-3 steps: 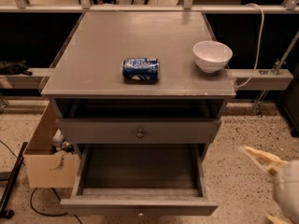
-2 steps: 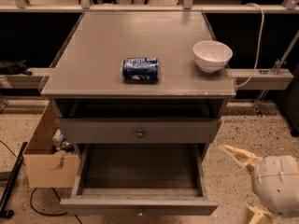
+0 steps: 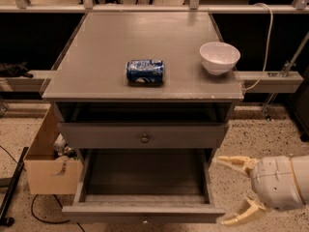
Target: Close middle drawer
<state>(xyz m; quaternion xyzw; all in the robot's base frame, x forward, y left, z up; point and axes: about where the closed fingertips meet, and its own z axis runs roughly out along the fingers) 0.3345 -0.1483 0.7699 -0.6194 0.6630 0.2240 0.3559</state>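
Note:
The middle drawer [image 3: 145, 211] is pulled far out of the grey cabinet [image 3: 145, 86] and is empty; I see down onto its floor, and its flat front runs along the bottom of the view. My gripper [image 3: 232, 190] is at the lower right, just off the drawer's front right corner. It is open and empty, with one tan finger [image 3: 234, 162] above and the other at the bottom edge of the view. Above the open drawer sits the taller drawer front with a brass knob [image 3: 145, 138], standing slightly out.
A blue can [image 3: 145, 71] lies on its side on the cabinet top, and a white bowl [image 3: 219, 57] stands near the right edge. An open cardboard box [image 3: 48, 170] sits on the floor to the left. A white cable [image 3: 267, 37] hangs at the right.
My gripper has moved left and further into view, from the lower right corner towards the open drawer's front right corner. The drawers, can and bowl have not moved.

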